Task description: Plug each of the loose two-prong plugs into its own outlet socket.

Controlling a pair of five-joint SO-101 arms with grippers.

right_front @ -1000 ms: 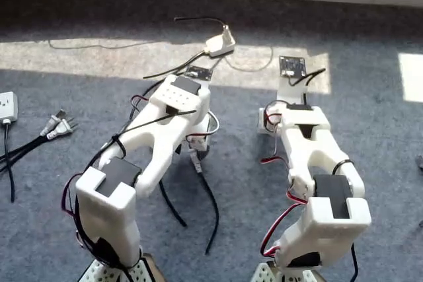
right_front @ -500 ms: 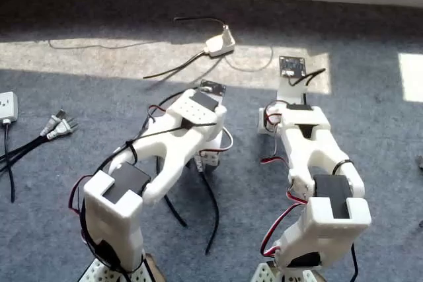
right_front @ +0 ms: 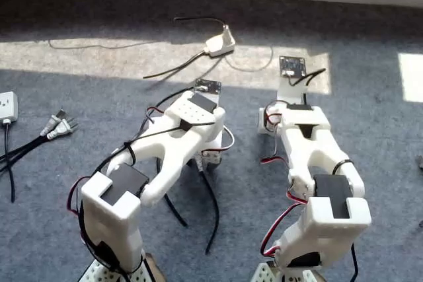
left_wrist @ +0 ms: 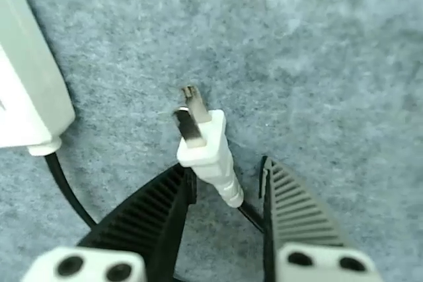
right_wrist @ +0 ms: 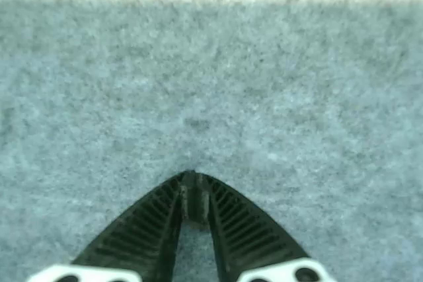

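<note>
Grey carpet (right_front: 377, 130) carries everything, with a sun strip along its far edge. The left arm (right_front: 162, 153) sits mid-carpet, folded low. Over the last second we see its wrist drop and swing a little toward the right arm (right_front: 317, 163), mostly in the first half, then it nearly settles. The right arm has not budged and stays tucked on the carpet's right side.

In the left wrist view a white block (left_wrist: 26, 84) with a black cord out of one end lies near the plug, not touching it. We cannot tell if it has sockets. At the carpet's left edge sits a white outlet (right_front: 6, 106), and just beside it a pair of loose plugs (right_front: 58, 125) on black cords, both unmoved. A white outlet (right_front: 220, 43) lies near the far edge.

The task thing right now is the white two-prong plug (left_wrist: 201, 140), flat on the carpet under the left arm, prongs pointing away from the left tool (left_wrist: 227, 170). That tool is spread, one jaw on either side of the plug's tail where the black cord starts. We cannot tell whether a jaw touches it. The right tool (right_wrist: 193, 197) is pressed together, tips meeting, nothing between them, bare carpet beneath.

We judge the left arm's shift lined its tool up for grasping this plug, so closing looks next. One plug is already in the outlet near the far edge and the task is partly done. One risk is that the jaws pinch the cord instead of the plug body.
</note>
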